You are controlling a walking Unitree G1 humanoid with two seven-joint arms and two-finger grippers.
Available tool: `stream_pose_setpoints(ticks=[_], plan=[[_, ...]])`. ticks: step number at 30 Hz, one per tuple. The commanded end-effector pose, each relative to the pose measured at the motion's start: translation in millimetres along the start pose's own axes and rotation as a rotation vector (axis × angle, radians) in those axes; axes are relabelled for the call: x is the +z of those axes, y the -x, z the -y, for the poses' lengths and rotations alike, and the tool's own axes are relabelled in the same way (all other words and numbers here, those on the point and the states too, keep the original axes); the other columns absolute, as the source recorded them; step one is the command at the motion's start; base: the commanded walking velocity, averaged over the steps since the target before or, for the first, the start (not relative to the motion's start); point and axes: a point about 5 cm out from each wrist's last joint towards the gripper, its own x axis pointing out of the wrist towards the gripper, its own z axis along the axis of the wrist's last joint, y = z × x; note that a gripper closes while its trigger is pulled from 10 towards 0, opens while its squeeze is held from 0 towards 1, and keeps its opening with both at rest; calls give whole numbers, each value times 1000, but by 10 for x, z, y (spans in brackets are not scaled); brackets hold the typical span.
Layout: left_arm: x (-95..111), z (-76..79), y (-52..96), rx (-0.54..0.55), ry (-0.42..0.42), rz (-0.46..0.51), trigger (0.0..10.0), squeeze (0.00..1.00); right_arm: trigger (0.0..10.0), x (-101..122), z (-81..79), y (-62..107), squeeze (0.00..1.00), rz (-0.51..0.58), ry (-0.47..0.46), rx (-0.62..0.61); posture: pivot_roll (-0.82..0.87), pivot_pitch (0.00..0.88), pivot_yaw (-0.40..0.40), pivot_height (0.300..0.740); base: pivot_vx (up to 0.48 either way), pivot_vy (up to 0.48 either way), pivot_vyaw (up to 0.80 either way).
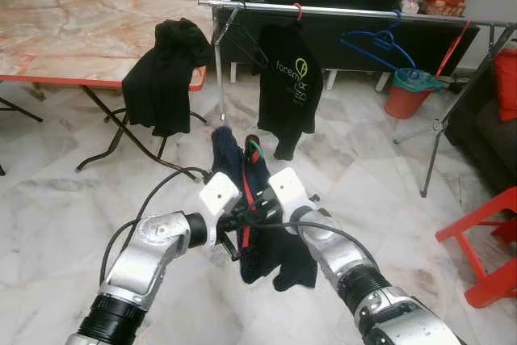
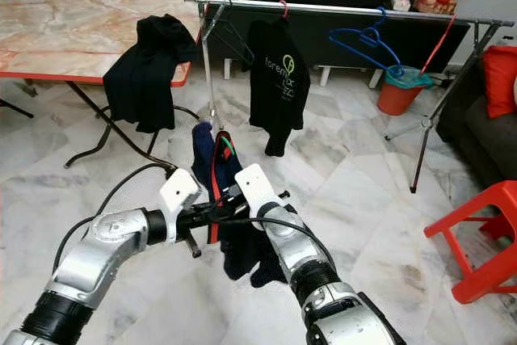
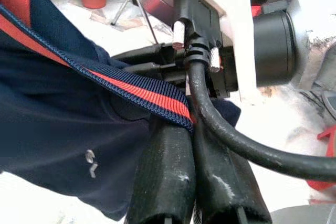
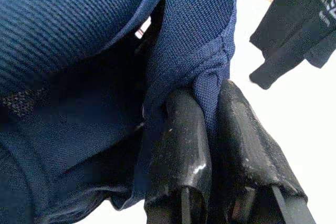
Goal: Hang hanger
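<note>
1. Both grippers meet low in front of the robot, above the marble floor (image 1: 65,224), each gripping the same navy garment (image 1: 262,240).
2. The left gripper (image 3: 184,129) has its jaws pressed together on the garment's red-striped collar band (image 3: 142,94), with almost no gap between the fingers (image 3: 163,177).
3. The right gripper (image 4: 212,108) has its jaws pinched on a fold of the navy cloth, the fabric squeezed between the two fingers (image 4: 181,145).
4. The garment hangs down from the two grippers; a red strip (image 1: 248,191) runs up through it with a green bit at the top. Whether that is a hanger I cannot tell.
5. Beyond it stands a silver clothes rail (image 1: 355,12), carrying a black printed shirt (image 1: 288,86) on a red hook, an empty dark hanger (image 1: 242,38) and a blue hanger (image 1: 378,42).
6. A black garment (image 1: 166,74) drapes over the near corner of the marble desk (image 1: 73,34).
7. A red bucket (image 1: 408,90) sits on the floor past the rail.
</note>
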Motion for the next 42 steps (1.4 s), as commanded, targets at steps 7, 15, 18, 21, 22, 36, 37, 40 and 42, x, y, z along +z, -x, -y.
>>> stream_pose_setpoints(ticks=[7,15,18,21,22,36,37,40,42], plan=[[-86,80,-195,34,12,-17,10000,0,10000,361,-31,-43,0,163,-4,50,-38,0,-61,740,0,0,0],[-125,117,-270,56,17,-9,10000,1000,10000,344,-37,-32,0,165,13,88,-43,0,-62,740,0,0,0],[-143,128,-273,44,11,-14,10000,1000,10000,345,-34,-30,0,170,13,91,-43,0,-62,740,0,0,0],[-148,154,-257,5,10,-10,10000,1000,10000,353,-23,-29,0,174,13,92,-42,0,-62,740,0,0,0],[-144,156,-249,1,5,-9,10000,1000,10000,361,-17,-27,0,181,5,96,-42,0,-62,740,0,0,0],[8,58,-73,-10,-5,72,10000,1000,10000,378,130,41,0,259,80,111,-39,0,-62,740,0,0,0],[21,40,-42,-8,-10,77,10000,1000,10000,379,141,55,0,272,88,128,-39,0,-62,740,0,0,0],[60,-127,114,62,-41,86,10000,0,10000,341,230,111,0,278,165,170,-37,0,-62,740,0,0,0],[66,-183,207,74,-49,84,10000,0,10000,312,294,145,0,274,184,186,-40,0,-63,740,0,0,0]])
